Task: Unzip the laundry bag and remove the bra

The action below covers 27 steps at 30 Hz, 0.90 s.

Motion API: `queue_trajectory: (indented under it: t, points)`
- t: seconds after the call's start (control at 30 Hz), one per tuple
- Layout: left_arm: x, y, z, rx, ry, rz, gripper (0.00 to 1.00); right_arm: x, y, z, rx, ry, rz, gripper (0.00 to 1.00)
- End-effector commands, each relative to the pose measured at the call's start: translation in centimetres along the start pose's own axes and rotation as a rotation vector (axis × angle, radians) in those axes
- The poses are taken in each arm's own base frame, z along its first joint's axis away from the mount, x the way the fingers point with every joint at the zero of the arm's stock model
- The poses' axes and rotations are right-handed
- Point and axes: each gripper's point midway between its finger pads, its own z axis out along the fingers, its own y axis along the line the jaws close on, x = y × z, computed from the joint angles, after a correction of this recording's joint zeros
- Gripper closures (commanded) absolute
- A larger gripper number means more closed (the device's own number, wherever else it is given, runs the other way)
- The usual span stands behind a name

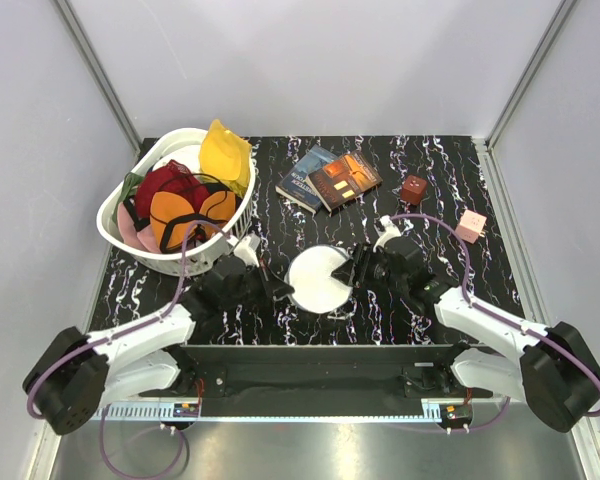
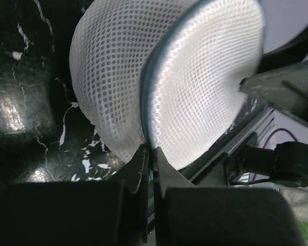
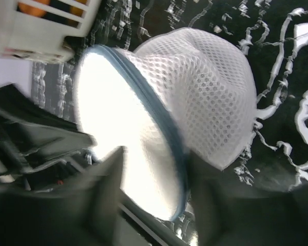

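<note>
The laundry bag [image 1: 318, 282] lies between my grippers. My left gripper [image 2: 149, 151] is closed on its blue seam [image 2: 145, 102]; my right gripper [image 3: 161, 187] straddles that seam, fingers apart.

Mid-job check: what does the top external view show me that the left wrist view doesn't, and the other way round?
Only top external: the white basket of clothes, two books, a red cube and a pink cube, plus both arms flanking the laundry bag, with the right gripper at its right edge.

Only left wrist: the left gripper pinched shut on the bag's blue-grey seam, and the mesh weave up close.

Both: the laundry bag sitting on the black marbled table.
</note>
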Motion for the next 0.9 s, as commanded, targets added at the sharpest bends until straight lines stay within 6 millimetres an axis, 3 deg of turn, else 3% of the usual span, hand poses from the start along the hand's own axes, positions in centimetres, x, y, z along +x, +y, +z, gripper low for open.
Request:
queue_trajectory:
  t: [0.0,0.03,0.23,0.4,0.6,0.87]
  points:
    - [-4.3,-4.4,-1.8,0.097,-0.159,-0.009,1.00,-1.8,0.2,-0.8,0.062,-0.038,-0.076,0.32]
    - [-4.7,-4.6,-2.1,0.098,-0.169,-0.024,1.00,-2.0,0.2,-1.3,0.070,-0.048,-0.081,0.29]
    - [-5.2,-4.3,-2.0,0.086,-0.163,-0.106,1.00,-2.0,1.3,-3.7,0.002,-0.092,-0.082,0.27]
    - [-5.6,-4.6,-1.6,0.115,-0.170,-0.181,1.00,-1.1,2.7,-4.6,-0.089,-0.080,-0.151,0.34]
    - [-6.7,-5.8,-2.1,0.154,-0.203,-0.216,1.00,1.5,2.6,-2.4,-0.091,-0.003,-0.197,0.42]
    - [-7.2,-5.0,-2.7,0.125,-0.225,-0.217,1.00,3.7,3.4,0.1,-0.094,0.031,-0.261,0.48]
